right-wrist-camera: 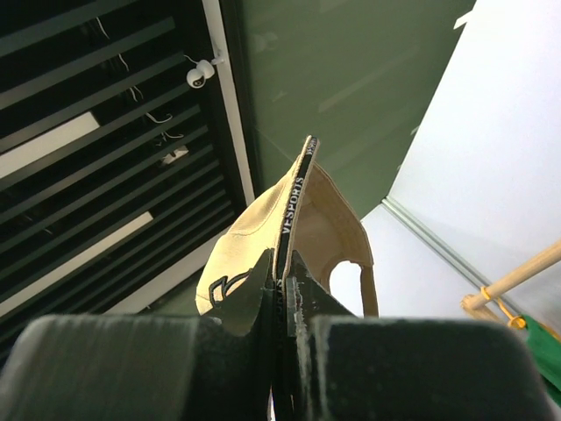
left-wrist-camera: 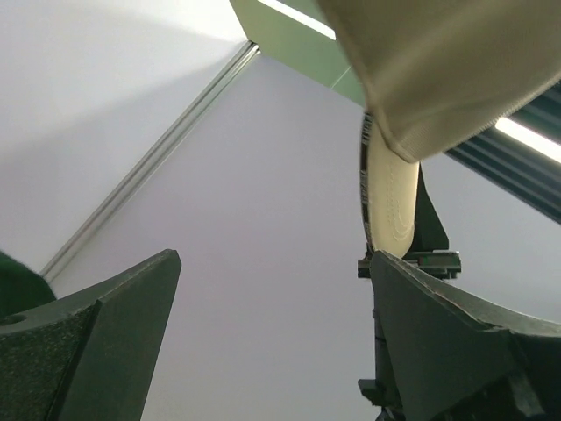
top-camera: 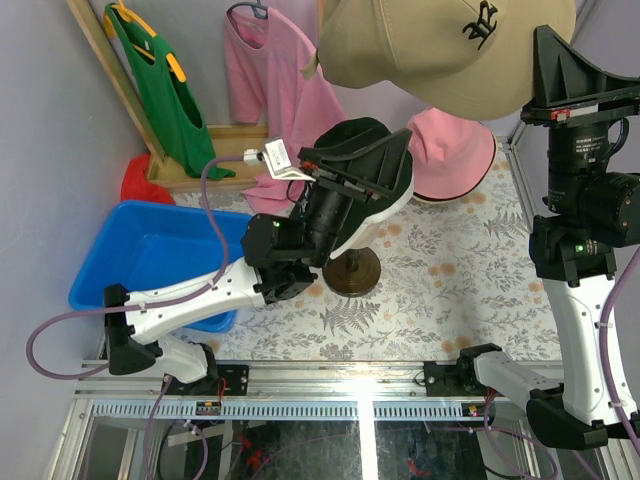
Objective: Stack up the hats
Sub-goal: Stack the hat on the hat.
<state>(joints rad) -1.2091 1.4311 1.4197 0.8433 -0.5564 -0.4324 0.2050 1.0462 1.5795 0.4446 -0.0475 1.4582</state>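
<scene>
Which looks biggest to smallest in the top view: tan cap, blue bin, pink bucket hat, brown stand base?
1. tan cap and blue bin: about alike; the cap is raised near the camera, so unranked.
2. pink bucket hat, partly hidden by the cap.
3. brown stand base.

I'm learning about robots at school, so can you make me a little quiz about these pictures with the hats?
1. True or false: the right claw is pinching the tan cap and holding it up high.
2. What colour is the bin on the left side of the top view? A red, B blue, C yellow.
3. Fill in the word: the left claw points upward, holds nothing, and its two fingers are ___.

Key: 1 true; 2 B; 3 open.
</scene>
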